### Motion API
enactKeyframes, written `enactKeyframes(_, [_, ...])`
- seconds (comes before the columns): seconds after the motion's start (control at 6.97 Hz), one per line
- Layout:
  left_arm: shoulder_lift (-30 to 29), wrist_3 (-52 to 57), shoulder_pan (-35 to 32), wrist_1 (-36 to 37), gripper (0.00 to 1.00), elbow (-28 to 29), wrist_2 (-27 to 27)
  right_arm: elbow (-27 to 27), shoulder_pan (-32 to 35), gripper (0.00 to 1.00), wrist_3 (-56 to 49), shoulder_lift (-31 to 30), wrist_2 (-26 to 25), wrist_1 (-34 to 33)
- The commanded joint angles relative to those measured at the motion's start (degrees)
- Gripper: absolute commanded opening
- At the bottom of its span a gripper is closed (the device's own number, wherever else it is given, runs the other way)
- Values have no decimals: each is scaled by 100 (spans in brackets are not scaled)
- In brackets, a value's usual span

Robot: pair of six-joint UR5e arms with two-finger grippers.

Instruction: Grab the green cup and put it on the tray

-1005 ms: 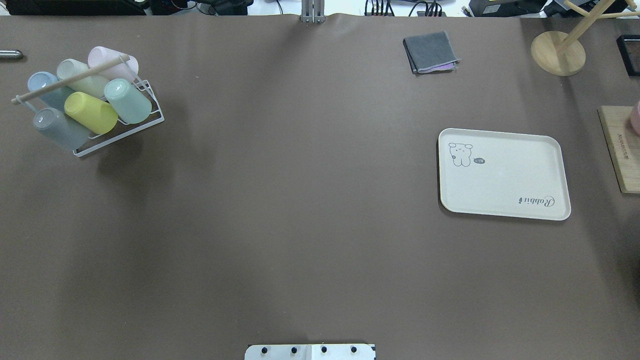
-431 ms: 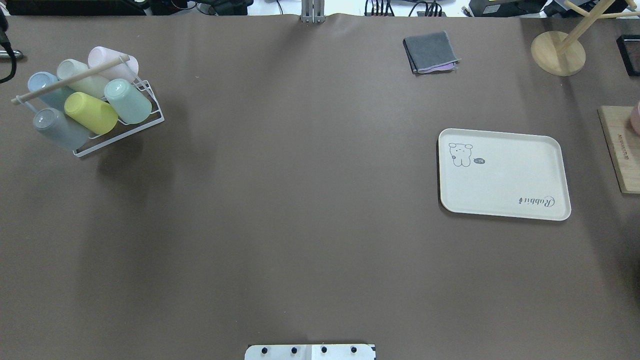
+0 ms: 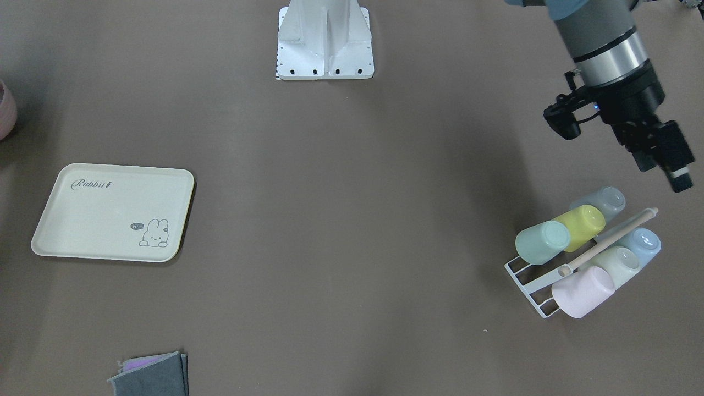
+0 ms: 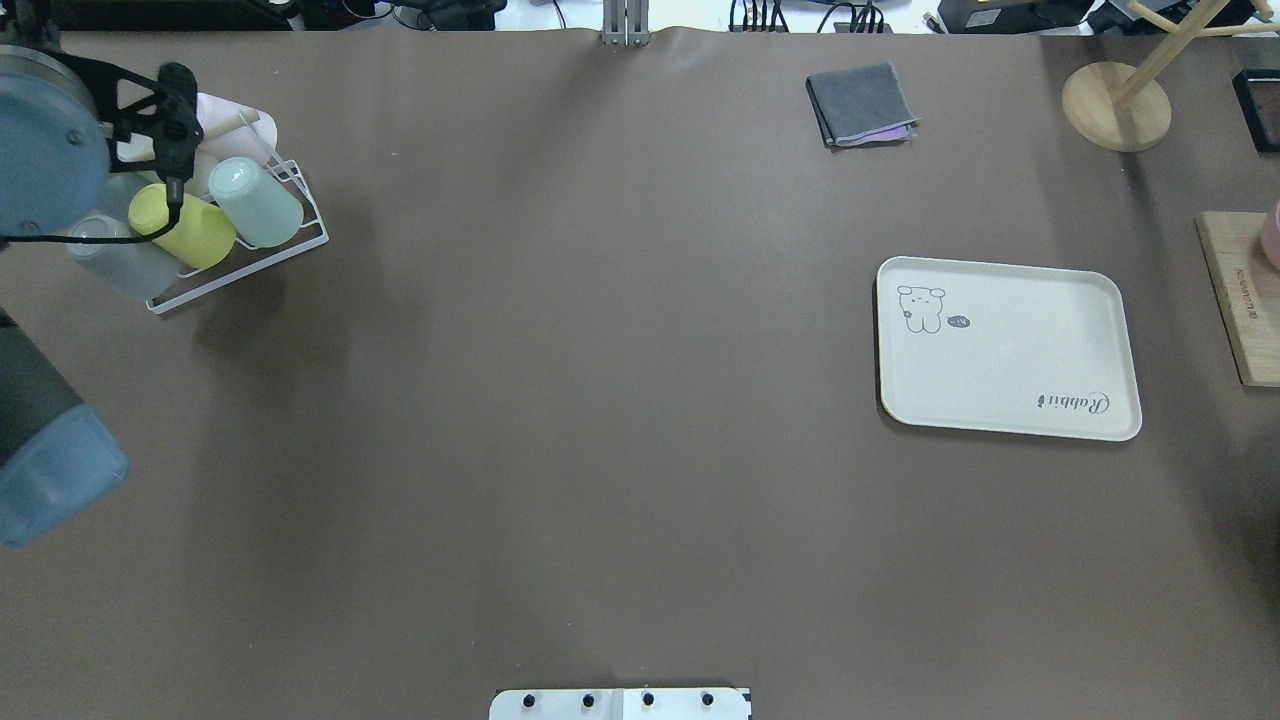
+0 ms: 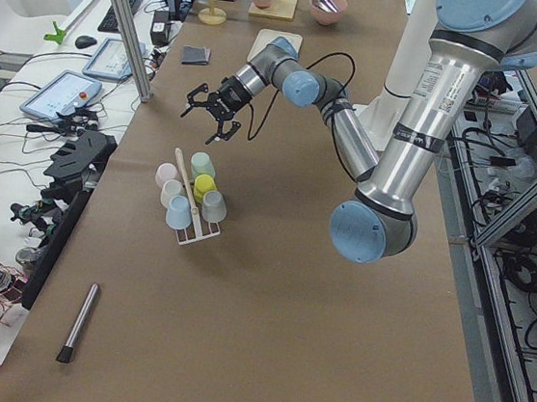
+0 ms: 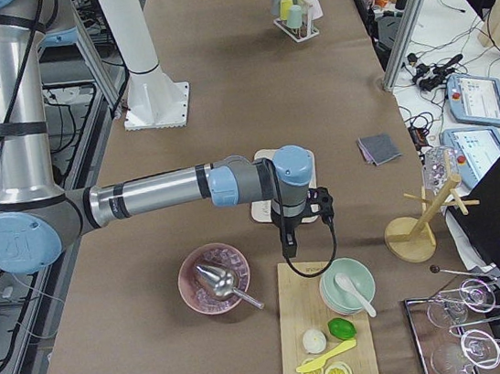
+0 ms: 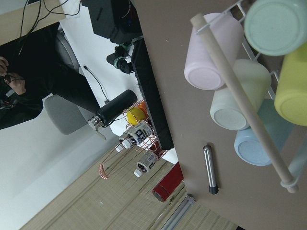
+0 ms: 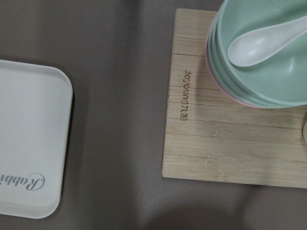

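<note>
The green cup [image 4: 255,203] lies tilted in a white wire rack [image 4: 305,238] at the far left, beside a yellow cup [image 4: 185,227]. It also shows in the front view [image 3: 543,242] and the left wrist view [image 7: 276,24]. My left gripper [image 3: 681,181] hangs above the rack's robot-side end, apart from the cups, with its fingers spread open and empty. The cream tray [image 4: 1010,350] with "Rabbit" script lies flat on the right, nothing on it. My right gripper [image 6: 288,246] hovers between the tray [image 8: 29,143] and a wooden board; I cannot tell whether it is open or shut.
The rack also holds grey, blue, cream and pink cups under a wooden handle [image 3: 608,242]. A folded grey cloth [image 4: 860,103] and a wooden stand base [image 4: 1115,105] sit at the back right. The wooden board [image 8: 230,139] carries stacked bowls. A metal muddler lies beyond the rack.
My left arm has come into the overhead view from the left. Its wrist now covers the rack's left side and hides several cups. Cups and tray have not moved.
</note>
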Motion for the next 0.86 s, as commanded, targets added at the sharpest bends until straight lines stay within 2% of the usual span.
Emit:
enactKeyframes(0.0, [-248,44,864,713,98,379,985,-138,-539,100,833,80,-16,462])
enactKeyframes(0.29, [-461,80,1323,1276,98,837,1391,-610,-988,100,950,176,-16,1138])
enactKeyframes(0.72, [-479,184,1632,1269,98,1611,1779,-1043,-1639,100,2439,325,-175,2203])
